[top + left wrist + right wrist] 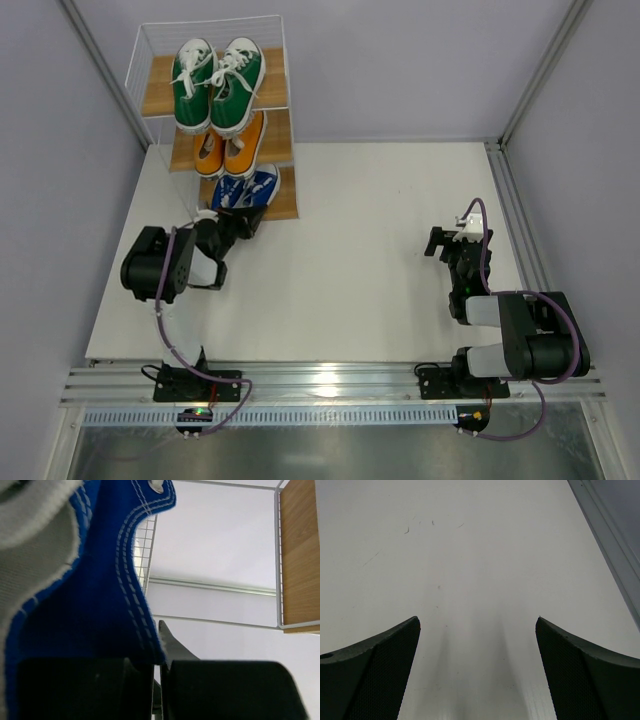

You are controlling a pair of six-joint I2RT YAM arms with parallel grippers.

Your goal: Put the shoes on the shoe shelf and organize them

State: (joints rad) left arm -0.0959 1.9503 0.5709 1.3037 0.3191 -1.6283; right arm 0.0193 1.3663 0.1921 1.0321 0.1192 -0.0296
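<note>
Left gripper is pinching the blue shoe by its cloth side, with both fingers pressed tight on it. The shoe is at the bottom of the shelf, just under the orange shoes, and the green shoes sit at the top. To do this well, I think it should push the shoe all the way on, keep it straight like the others, and let go only when it lies flat. Far to the right of the shelf, the right gripper is spread wide above the table and holds nothing.
</note>
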